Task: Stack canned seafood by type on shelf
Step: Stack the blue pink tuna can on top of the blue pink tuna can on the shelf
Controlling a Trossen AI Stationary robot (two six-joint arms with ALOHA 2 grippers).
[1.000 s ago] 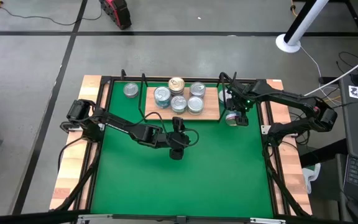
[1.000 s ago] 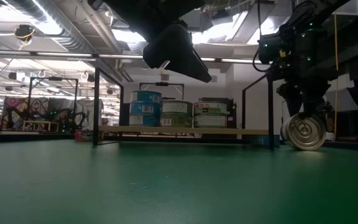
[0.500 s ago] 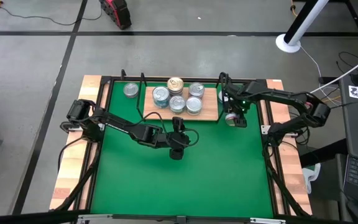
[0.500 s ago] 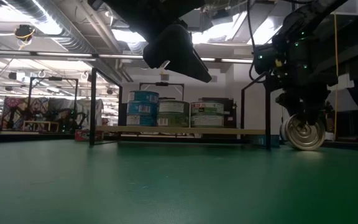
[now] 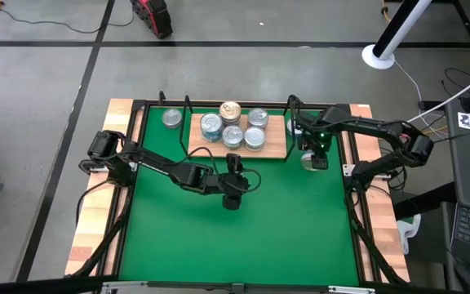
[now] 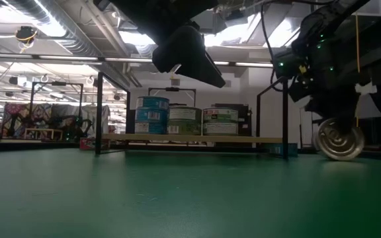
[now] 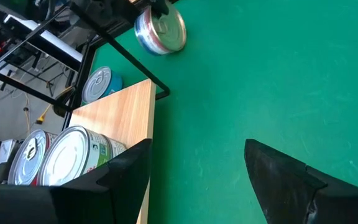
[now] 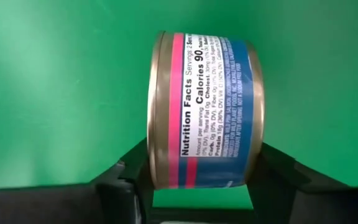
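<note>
The wooden shelf [image 5: 274, 144] lies at the far side of the green mat [image 5: 243, 229] and carries a cluster of cans [image 5: 233, 126], some stacked two high in the low view. One more can [image 5: 170, 119] sits on the mat left of the shelf. Off the shelf's right end, the right gripper [image 5: 312, 155] has its two fingers closed against the flat faces of a pink-and-blue labelled can [image 8: 202, 118], held on edge so its round face [image 6: 339, 139] shows in the low view, at or just above the mat; which, I cannot tell. From above the arm hides most of it. The left gripper [image 5: 232, 198] hovers over the mat before the shelf, fingers spread and empty
</note>
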